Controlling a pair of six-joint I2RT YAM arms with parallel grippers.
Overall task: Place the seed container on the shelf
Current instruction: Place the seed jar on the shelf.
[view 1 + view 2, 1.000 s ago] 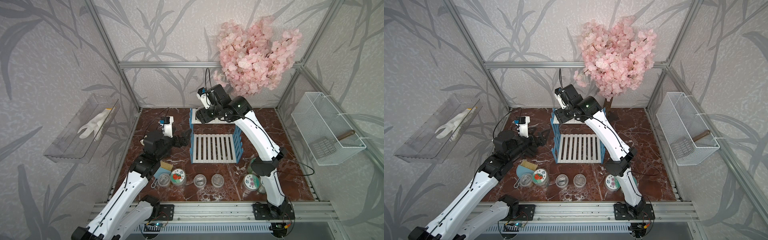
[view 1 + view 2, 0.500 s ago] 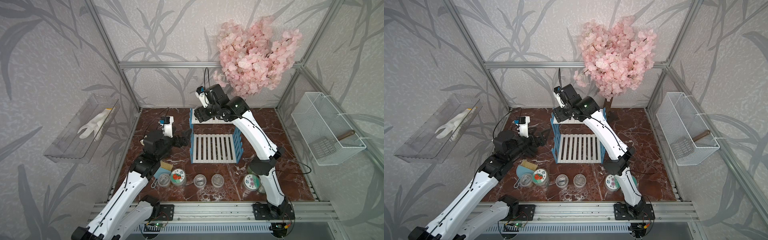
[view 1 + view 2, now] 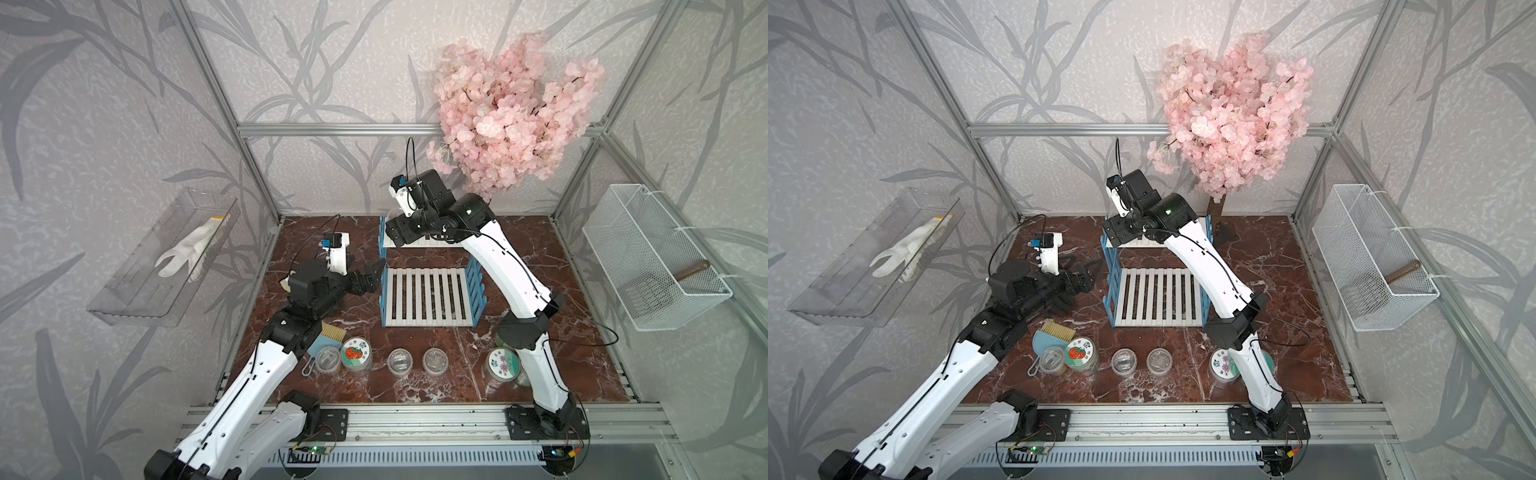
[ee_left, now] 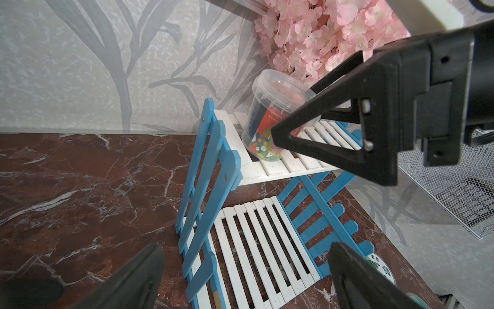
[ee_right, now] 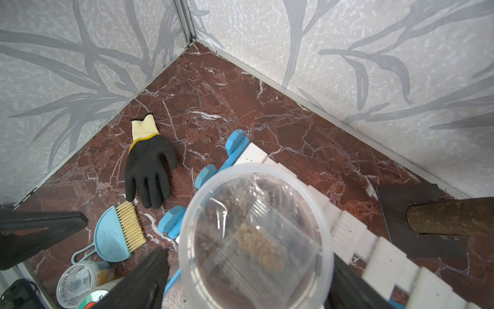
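Observation:
The seed container [image 4: 278, 117], a clear lidded tub with a colourful label and a seed packet inside, stands slightly tilted on the top board of the shelf [image 4: 270, 167]. The shelf [image 3: 428, 297] has blue ladder sides and white slats. My right gripper [image 5: 248, 255] straddles the tub from above, open, with a small gap at one finger [image 5: 144, 278]. In both top views the right wrist [image 3: 409, 228] hides the tub. My left gripper [image 4: 246, 267] hangs open and empty beside the shelf's left frame [image 3: 1106, 270], nothing between its fingers.
Several lidded jars [image 3: 356, 353] line the front of the floor, beside a blue hand brush [image 5: 117, 235]. A black glove [image 5: 149, 166] lies by the back left corner. A pink blossom tree [image 3: 511, 120], clear wall tray [image 3: 166, 257] and wire basket [image 3: 652, 257] surround the shelf.
The right gripper's jaws have spread apart off the seed container, and the right wrist has shifted slightly left over the top board. The left arm has stayed put.

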